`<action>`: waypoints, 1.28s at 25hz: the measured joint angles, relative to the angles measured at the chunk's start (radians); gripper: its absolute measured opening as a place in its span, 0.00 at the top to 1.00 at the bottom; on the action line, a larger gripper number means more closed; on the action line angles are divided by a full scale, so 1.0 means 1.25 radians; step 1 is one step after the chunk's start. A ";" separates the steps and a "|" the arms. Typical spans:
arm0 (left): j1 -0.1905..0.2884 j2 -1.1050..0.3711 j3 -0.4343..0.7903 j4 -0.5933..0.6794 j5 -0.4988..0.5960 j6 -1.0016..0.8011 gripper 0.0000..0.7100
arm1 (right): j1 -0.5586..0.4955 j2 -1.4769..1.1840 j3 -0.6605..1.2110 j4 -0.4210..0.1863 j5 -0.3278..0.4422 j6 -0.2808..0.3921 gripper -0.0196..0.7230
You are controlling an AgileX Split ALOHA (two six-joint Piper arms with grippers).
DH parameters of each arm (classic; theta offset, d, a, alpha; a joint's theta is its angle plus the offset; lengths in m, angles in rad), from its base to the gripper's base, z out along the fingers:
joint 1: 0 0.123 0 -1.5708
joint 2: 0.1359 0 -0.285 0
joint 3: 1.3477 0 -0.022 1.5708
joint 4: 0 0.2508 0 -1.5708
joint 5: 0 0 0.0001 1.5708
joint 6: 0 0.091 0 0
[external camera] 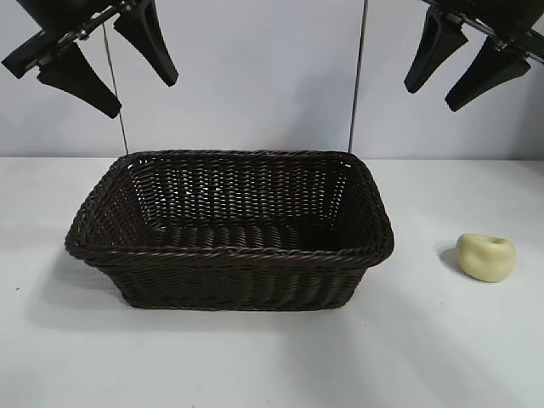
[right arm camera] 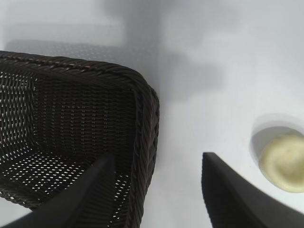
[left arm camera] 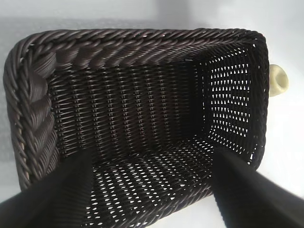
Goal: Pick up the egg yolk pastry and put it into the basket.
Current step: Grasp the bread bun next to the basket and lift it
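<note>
We are hanging both the left gripper (external camera: 115,72) and right gripper (external camera: 463,68) released and empty above the white table (external camera: 476,357), since the small pale yellow egg yolk pastry (external camera: 485,256) is lying outside the dark brown woven wicker basket (external camera: 229,255), awaiting pickup.

This looks like a robot test setup in a lab. A plain white bench (external camera: 255,365) stands against a bare pale wall (external camera: 255,76), two thin vertical rods (external camera: 357,76) rise behind it, and black end effectors hang at both upper corners above one wicker basket (external camera: 229,255).
</note>
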 joint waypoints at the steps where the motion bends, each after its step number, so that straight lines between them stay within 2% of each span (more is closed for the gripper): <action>1: 0.000 0.000 0.000 0.000 0.000 0.000 0.28 | 0.000 0.000 0.000 0.000 0.001 0.000 0.43; 5: 0.000 0.000 0.000 0.000 -0.001 0.000 0.28 | 0.000 0.000 0.000 -0.016 0.010 0.000 0.43; 12: 0.000 0.000 0.000 0.000 -0.001 0.000 0.28 | -0.016 0.000 0.000 -0.177 0.051 0.014 0.43; 16: 0.000 0.000 0.000 0.000 -0.002 0.000 0.28 | -0.070 0.000 0.000 -0.236 0.075 0.037 0.43; 22: 0.000 0.000 0.000 0.000 -0.017 0.000 0.28 | -0.126 0.000 0.048 -0.241 0.079 0.040 0.42; 27: 0.000 0.000 0.000 0.000 -0.024 0.000 0.28 | -0.115 0.000 0.128 -0.222 0.028 0.033 0.20; 32: 0.000 0.000 0.000 0.000 -0.026 0.000 0.28 | -0.109 0.036 0.141 -0.177 0.014 0.024 0.16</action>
